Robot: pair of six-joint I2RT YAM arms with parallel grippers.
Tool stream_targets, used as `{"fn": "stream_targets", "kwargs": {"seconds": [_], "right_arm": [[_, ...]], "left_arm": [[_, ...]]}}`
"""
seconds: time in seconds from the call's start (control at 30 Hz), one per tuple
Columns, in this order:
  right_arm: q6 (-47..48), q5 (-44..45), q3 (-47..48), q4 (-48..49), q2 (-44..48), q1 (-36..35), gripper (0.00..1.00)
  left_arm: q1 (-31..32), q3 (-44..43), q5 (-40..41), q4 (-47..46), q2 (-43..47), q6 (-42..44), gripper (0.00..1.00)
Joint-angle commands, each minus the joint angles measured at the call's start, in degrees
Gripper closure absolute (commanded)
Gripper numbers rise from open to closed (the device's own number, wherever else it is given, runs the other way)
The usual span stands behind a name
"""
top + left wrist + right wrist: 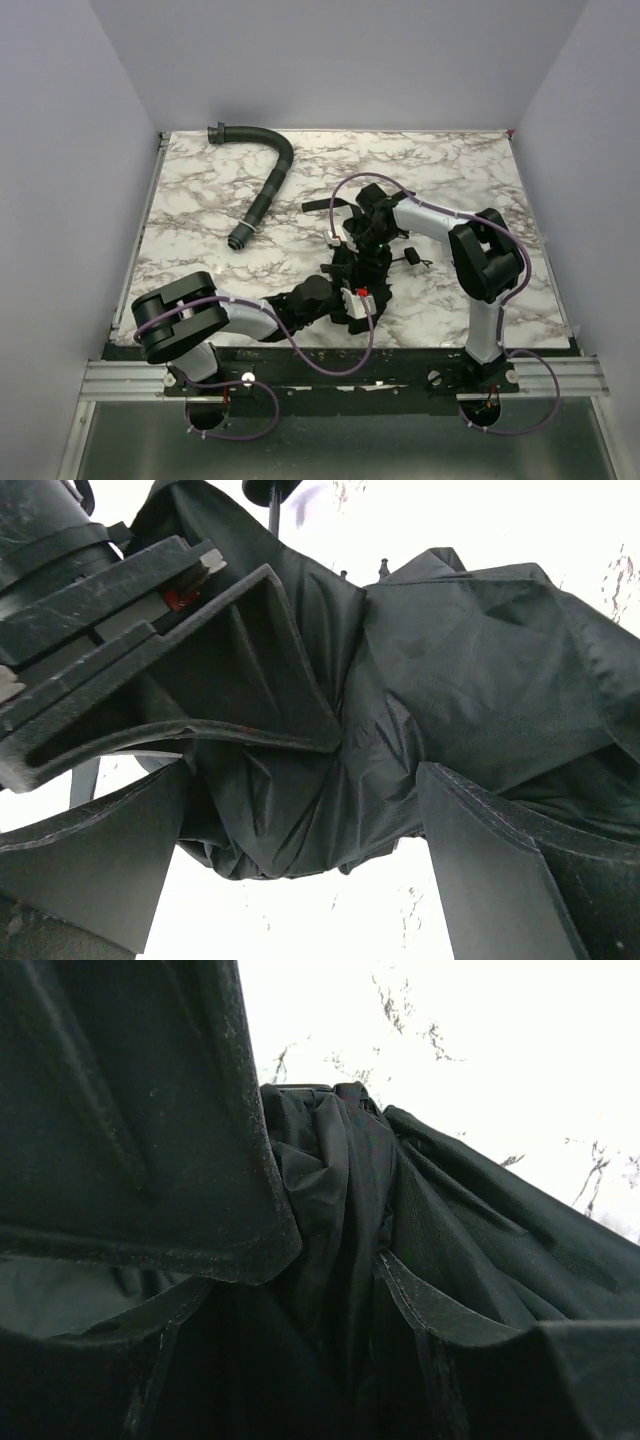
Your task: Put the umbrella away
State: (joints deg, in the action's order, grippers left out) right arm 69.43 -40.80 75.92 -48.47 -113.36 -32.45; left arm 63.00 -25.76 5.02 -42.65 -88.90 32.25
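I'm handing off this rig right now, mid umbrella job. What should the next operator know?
Left gripper: open, fingers either side of the fabric, not clamping.
Right gripper: shut on the umbrella, pinching gathered canopy.
The umbrella is mid marble table, between both arms; black ribbed hose sits apart, far left.
Done: canopy collapsed into a loose bundle.
Left: likely tighten and secure it; strap visible.

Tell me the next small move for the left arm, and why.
Probably close the left gripper: its jaws stand wide open astride the bunched umbrella, while the right gripper pinches a fold of its fabric.
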Motion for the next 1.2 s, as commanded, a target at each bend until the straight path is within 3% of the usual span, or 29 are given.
{"fn": "stream_targets", "kwargs": {"seconds": [0.0,0.37,0.6,0.67,0.73,0.87,1.17], "right_arm": [[0.0,3.89,-3.3,-14.03,-6.84,0.02,0.57],[6.69,1.08,1.59,-24.52,-9.24,0.35,0.52],[4.76,-1.43,-0.7,-21.48,-6.07,0.37,0.38],[3.61,-1.98,-1.17,-19.6,-4.43,0.41,0.33],[1.08,-2.34,-1.23,-16.46,-2.63,0.45,0.29],[-2.17,-2.58,-0.51,-11.86,-0.28,1.25,0.23],[-1.04,-5.57,6.7,-15.26,3.51,9.42,0.16]], "left_arm": [[0.45,0.32,2.9,-0.77,-2.67,3.18,0.02],[0.34,-4.03,4.64,7.5,-10.2,6.06,0.06],[-0.61,-11.68,1.14,21.79,-16.58,-0.03,0.32],[-1.63,-12.08,-0.95,24.3,-16.77,-2.02,0.47],[-2.22,-11.7,-2.0,25.31,-16.53,-3.29,0.71],[-2.43,-12.51,-4.25,27.81,-16.61,-4.07,1.0],[-3.8,-15.27,-11.82,34.13,-18.03,-5.95,1.0]]}}
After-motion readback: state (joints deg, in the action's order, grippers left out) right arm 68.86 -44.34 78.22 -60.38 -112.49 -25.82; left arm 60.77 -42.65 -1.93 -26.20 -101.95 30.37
